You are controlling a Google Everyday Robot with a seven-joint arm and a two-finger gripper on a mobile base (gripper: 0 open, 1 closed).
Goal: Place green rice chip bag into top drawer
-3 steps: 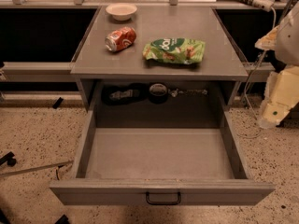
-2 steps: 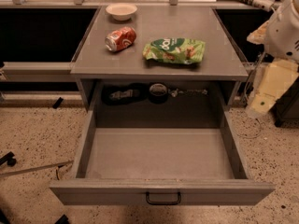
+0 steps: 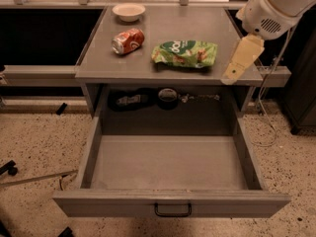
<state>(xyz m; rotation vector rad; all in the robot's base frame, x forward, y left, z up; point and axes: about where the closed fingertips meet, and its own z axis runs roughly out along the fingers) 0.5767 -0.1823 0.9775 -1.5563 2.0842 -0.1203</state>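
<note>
The arm (image 3: 279,6) is cut off by the picture's top right corner, so only its last white part shows. The end effector (image 3: 232,73) hangs over the tabletop's (image 3: 197,26) right edge near the front right corner and covers a strip of that edge. Under the tabletop's front edge, behind the open drawer (image 3: 123,206), dark things (image 3: 129,100) lie in shadow, too dim to identify. The lettering on the green bag (image 3: 185,54) is too small to read.
</note>
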